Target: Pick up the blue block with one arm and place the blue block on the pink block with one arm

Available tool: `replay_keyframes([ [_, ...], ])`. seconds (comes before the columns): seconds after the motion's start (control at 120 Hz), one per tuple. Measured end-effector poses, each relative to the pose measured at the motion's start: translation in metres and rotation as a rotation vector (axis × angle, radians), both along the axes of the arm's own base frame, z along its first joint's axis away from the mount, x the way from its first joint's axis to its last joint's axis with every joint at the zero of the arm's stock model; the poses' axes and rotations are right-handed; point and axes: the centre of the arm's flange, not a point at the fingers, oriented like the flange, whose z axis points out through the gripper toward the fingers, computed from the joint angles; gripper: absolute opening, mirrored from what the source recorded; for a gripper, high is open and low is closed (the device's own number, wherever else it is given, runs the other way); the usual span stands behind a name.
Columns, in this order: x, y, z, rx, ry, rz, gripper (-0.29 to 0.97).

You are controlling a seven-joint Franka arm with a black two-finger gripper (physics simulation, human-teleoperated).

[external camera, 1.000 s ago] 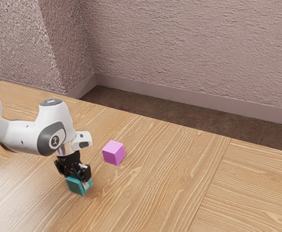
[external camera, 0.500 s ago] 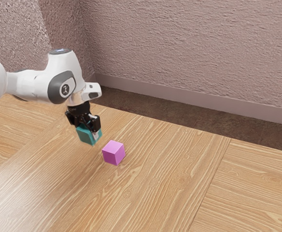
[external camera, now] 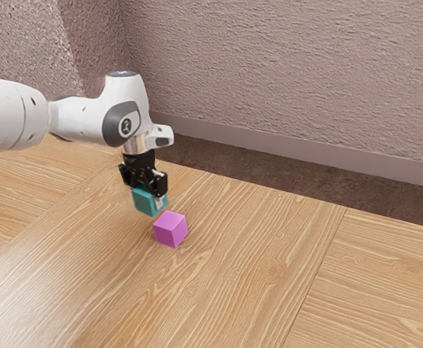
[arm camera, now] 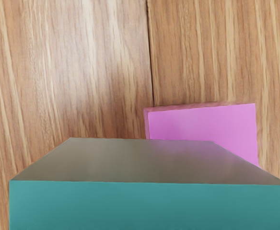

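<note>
Exterior view: the white arm [external camera: 52, 119] reaches in from the left, and its black gripper [external camera: 148, 194] is clamped on the blue block [external camera: 150, 203], one finger on each side. The block reads more teal than blue and hangs clear of the wooden table [external camera: 269, 275], tilted slightly. It is just above the pink block [external camera: 170, 229] and a little toward the exterior view's left of it. The two appear apart, though the gap is hard to judge from this angle.

From the wrist, the blue block [arm camera: 149, 191] sits under the hand and the pink block [arm camera: 202, 129] peeks out past its far edge, resting on the table [arm camera: 58, 72].

A second ago the blue block was low by the table, well short of the pink one. Half a second ago it was already lifted but farther left; now it has closed in on the pink block.
</note>
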Motion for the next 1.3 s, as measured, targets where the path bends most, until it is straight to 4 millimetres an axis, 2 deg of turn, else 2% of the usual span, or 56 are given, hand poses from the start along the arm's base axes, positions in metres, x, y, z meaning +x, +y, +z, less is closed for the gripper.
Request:
replay_keyframes([
  [0.3,0.009,-0.005,-0.019,-0.067,0.017,0.020,0.37],
  [0.567,0.010,-0.010,-0.030,-0.112,0.025,0.032,0.37],
  [0.675,0.010,-0.014,-0.029,-0.121,0.023,0.028,0.37],
  [0.825,0.009,-0.016,-0.031,-0.134,0.025,0.022,0.51],
  [0.967,0.009,-0.016,-0.029,-0.143,0.022,0.017,0.59],
  [1.3,0.007,-0.013,-0.010,-0.148,-0.001,0.001,0.66],
])
